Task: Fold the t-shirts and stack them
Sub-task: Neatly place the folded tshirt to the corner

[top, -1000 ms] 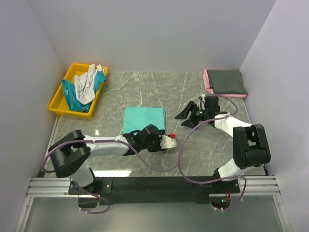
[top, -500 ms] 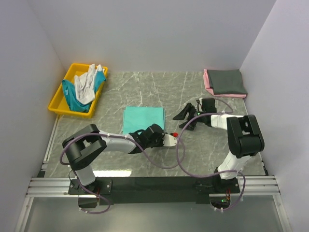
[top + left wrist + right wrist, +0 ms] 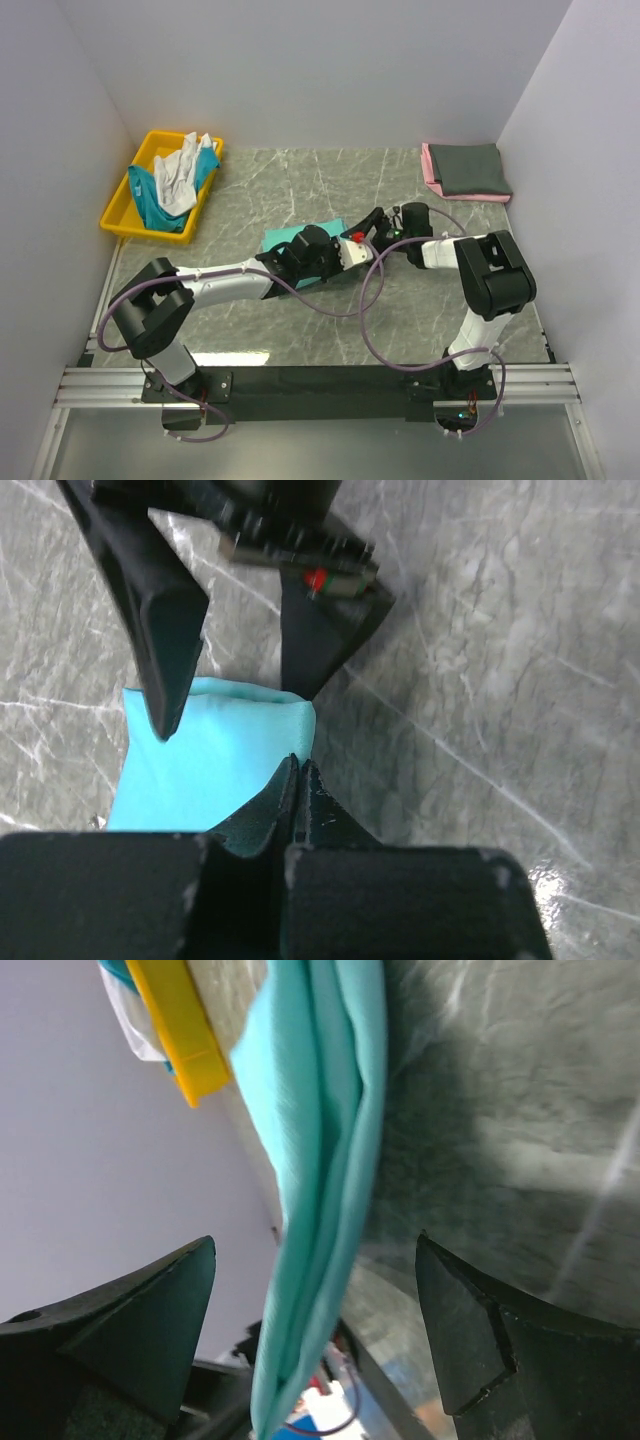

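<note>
Both arms have closed in on the sea-green shirt [image 3: 288, 238], which now lies skewed in the middle of the table [image 3: 300, 180]. Our left gripper [image 3: 298, 775] has snapped shut, pinching the shirt's right edge. Our right gripper [image 3: 315, 1245] stands wide open, its fingers either side of that folded edge, holding nothing.

Lab cell, blank white walls [image 3: 300, 70], marble tabletop [image 3: 330, 180], aluminium rail [image 3: 320, 385]
</note>
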`<action>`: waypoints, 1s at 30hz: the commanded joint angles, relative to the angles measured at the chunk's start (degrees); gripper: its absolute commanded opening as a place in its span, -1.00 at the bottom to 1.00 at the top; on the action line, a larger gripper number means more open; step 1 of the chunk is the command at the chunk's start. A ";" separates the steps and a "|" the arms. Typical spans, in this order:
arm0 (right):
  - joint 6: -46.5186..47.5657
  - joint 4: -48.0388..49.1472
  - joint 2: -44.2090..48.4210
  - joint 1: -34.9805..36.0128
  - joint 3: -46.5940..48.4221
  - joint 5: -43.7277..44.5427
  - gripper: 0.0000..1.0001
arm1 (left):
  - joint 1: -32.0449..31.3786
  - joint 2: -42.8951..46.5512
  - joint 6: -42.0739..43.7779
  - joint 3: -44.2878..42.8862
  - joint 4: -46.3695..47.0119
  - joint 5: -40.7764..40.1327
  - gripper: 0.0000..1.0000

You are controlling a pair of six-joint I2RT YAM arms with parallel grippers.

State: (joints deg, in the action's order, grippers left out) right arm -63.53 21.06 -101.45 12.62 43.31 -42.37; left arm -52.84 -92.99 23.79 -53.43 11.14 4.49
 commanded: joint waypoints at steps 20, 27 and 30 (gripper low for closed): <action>-8.28 4.08 -8.15 7.77 7.14 14.15 0.27 | 1.07 -3.86 -4.45 -4.84 1.69 2.80 -0.99; -6.53 4.87 -12.19 7.94 8.89 14.95 -0.06 | 1.34 -3.34 -5.16 -5.19 2.05 3.86 -0.99; -5.65 5.31 -13.33 7.86 10.12 14.42 -0.23 | 1.42 -2.81 -5.16 -4.58 2.57 4.38 -0.99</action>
State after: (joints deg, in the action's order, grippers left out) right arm -71.35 25.93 -113.69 20.25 51.27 -29.58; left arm -51.57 -97.23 19.79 -56.07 10.44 6.76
